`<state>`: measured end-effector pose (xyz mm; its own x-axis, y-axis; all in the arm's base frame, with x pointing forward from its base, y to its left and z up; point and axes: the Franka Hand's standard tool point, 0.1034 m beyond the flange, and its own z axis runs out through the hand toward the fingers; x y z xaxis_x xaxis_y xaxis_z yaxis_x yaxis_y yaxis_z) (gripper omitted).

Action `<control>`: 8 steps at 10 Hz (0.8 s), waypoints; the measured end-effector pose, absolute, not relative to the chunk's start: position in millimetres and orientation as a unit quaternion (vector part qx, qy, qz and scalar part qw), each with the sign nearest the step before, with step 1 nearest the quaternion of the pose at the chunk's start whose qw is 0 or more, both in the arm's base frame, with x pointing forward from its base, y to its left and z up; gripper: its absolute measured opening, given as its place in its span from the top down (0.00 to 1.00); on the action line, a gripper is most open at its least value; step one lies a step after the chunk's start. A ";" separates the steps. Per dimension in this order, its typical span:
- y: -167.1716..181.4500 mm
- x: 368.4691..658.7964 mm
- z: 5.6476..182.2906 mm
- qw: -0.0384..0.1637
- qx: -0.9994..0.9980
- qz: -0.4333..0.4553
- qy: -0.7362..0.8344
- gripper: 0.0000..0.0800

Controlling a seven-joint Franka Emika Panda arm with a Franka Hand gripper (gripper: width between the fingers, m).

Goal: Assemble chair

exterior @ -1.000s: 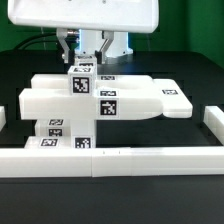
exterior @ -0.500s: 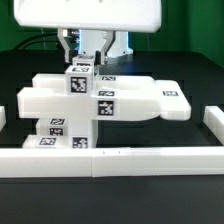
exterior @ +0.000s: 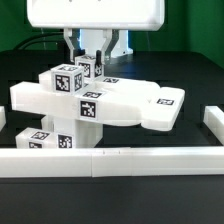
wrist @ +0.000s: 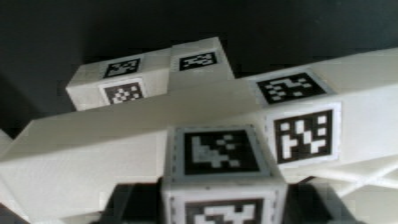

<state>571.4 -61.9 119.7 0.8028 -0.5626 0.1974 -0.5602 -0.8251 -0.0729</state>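
The partly joined chair [exterior: 110,103] lies in the middle of the black table: a broad white panel with thick tagged legs and blocks under and on it. My gripper [exterior: 87,62] reaches down behind it and is shut on an upright tagged post [exterior: 83,70] at the back of the chair. In the wrist view that post [wrist: 222,160] fills the gap of my gripper [wrist: 226,203], with a dark finger [wrist: 135,203] pressed against each side. Beyond it I see the panel [wrist: 89,150] and another tagged block [wrist: 151,72]. The fingertips show at the post's sides.
A long white border rail [exterior: 110,161] runs along the front. Short rail ends stand at the exterior view's right [exterior: 212,120] and left [exterior: 3,118]. The arm's white housing [exterior: 95,12] hangs over the back of the scene.
The chair has swung with my gripper: its end at the exterior view's left moved further left and away from the rail, and the tags now face more sideways. The grip is unchanged.
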 end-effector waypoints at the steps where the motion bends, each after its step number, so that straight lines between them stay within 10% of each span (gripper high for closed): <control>1: -62.0 571.1 119.0 0.005 -0.950 -0.105 0.293 0.64; 3: -58.2 571.5 127.8 0.013 -0.951 -0.100 0.293 0.29; 8: -52.9 570.7 142.2 0.025 -0.951 -0.093 0.293 0.19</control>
<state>570.7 -52.9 142.2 0.8113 -0.5619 0.1617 -0.5526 -0.8272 -0.1016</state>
